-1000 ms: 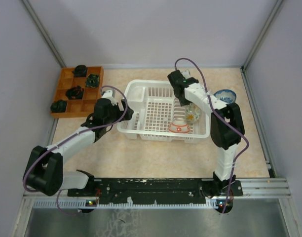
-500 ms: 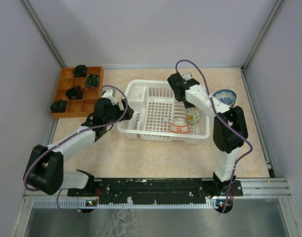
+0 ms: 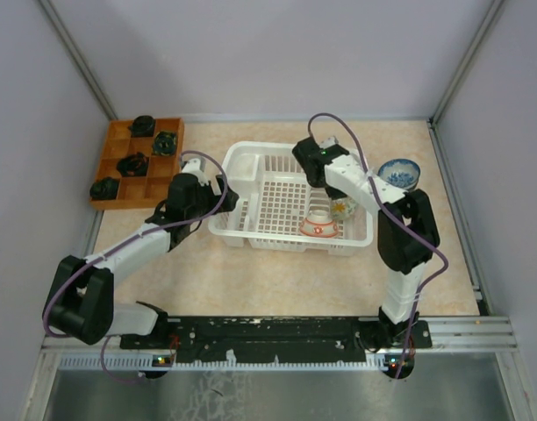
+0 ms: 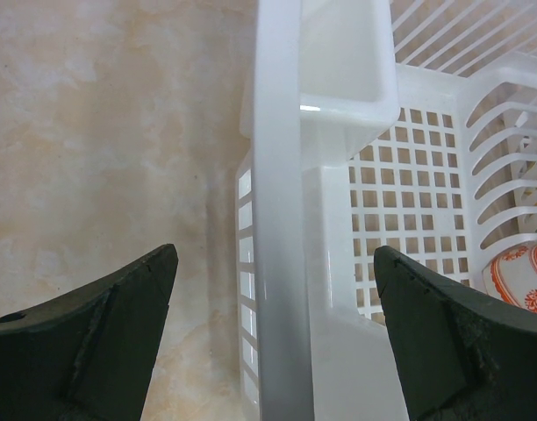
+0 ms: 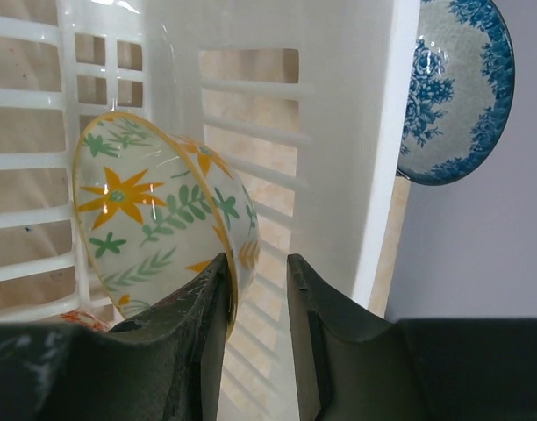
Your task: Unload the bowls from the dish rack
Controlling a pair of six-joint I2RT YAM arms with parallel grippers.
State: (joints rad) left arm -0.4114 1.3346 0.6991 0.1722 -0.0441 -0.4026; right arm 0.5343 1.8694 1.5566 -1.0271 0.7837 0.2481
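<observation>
The white dish rack (image 3: 251, 151) stands mid-table. A white bowl with red-orange marks (image 3: 318, 226) lies in its near right corner, also in the left wrist view (image 4: 525, 276). A bowl with yellow flowers and green leaves (image 3: 341, 208) stands on edge by the right wall. My right gripper (image 5: 258, 263) straddles its rim (image 5: 154, 210), narrowly open. One finger (image 5: 203, 298) touches the inside; the other is apart. A blue-and-white bowl (image 3: 398, 171) sits on the table outside the rack (image 5: 453, 88). My left gripper (image 4: 275, 254) is wide open astride the rack's left wall (image 4: 277, 132), touching nothing.
A brown wooden compartmented tray (image 3: 156, 189) with several dark lumps (image 3: 143, 124) sits at the back left. Grey walls close in the table on three sides. The rack's right wall (image 5: 356, 132) stands just beyond my right fingers.
My right wrist has shifted a little toward the front above the flowered bowl, which stays in the rack. The left arm has not moved.
</observation>
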